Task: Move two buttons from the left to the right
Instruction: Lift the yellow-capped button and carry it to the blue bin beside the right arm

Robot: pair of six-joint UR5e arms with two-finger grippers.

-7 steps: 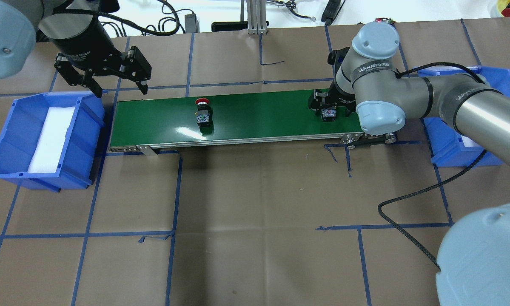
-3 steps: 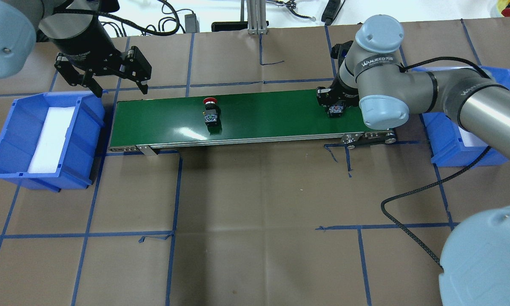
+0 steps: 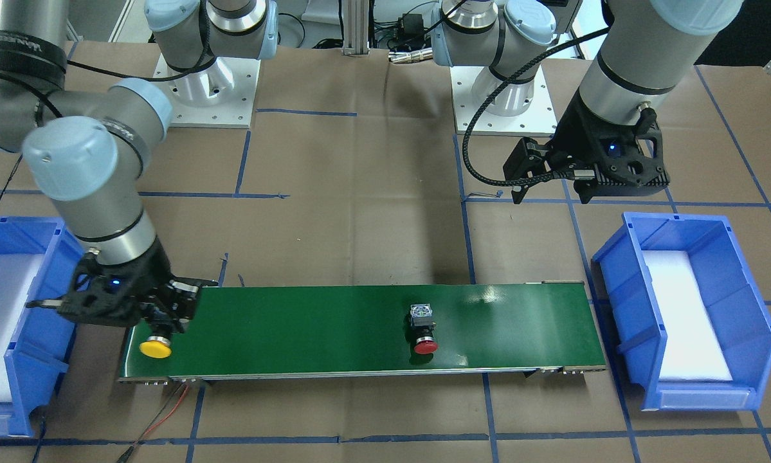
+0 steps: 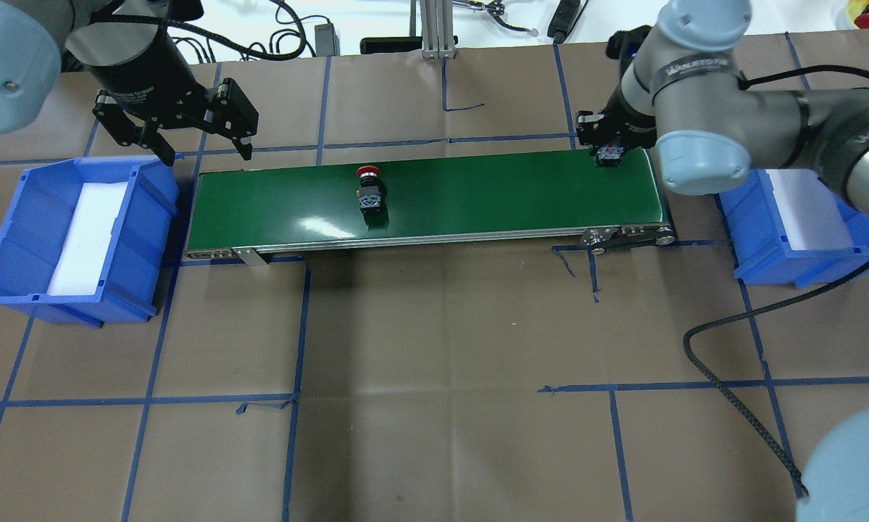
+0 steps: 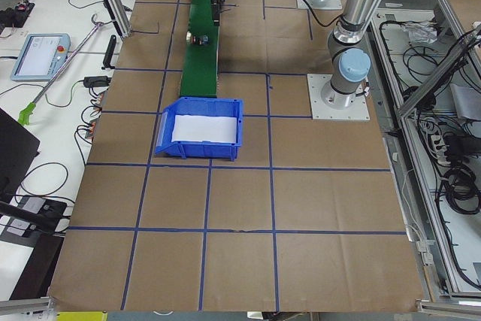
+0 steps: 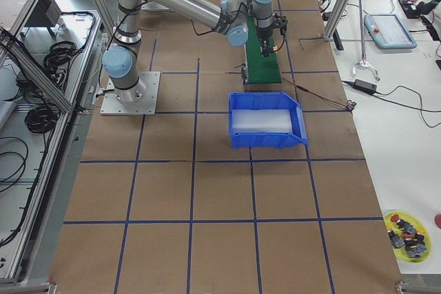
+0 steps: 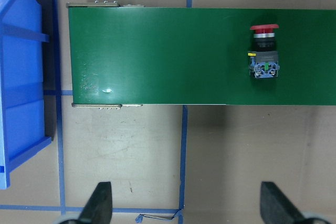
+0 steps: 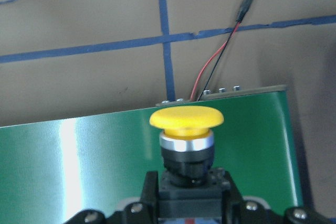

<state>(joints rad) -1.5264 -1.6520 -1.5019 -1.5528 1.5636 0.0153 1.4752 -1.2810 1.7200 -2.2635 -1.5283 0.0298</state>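
Exterior front-facing: right pincer point(image 3: 164, 320) clamps yellow button point(image 3: 155, 348), cap toward camera; red button point(image 3: 424, 329) lies across belt point(image 3: 308, 328); left pincer point(image 4: 206, 150) agape.

Yellow-capped button point(image 3: 155, 348), gripped horizontally by right claw point(image 3: 164, 320), is at green belt's point(image 3: 308, 328) end; red-capped button point(image 3: 424, 331) lies sideways mid-belt.

Silver-grey arms point(image 3: 629, 51), pale-blue joint caps point(image 3: 70, 157), black lettered bands point(image 3: 12, 51), black fingers point(image 4: 243, 145), a braided black cable point(image 3: 465, 148).
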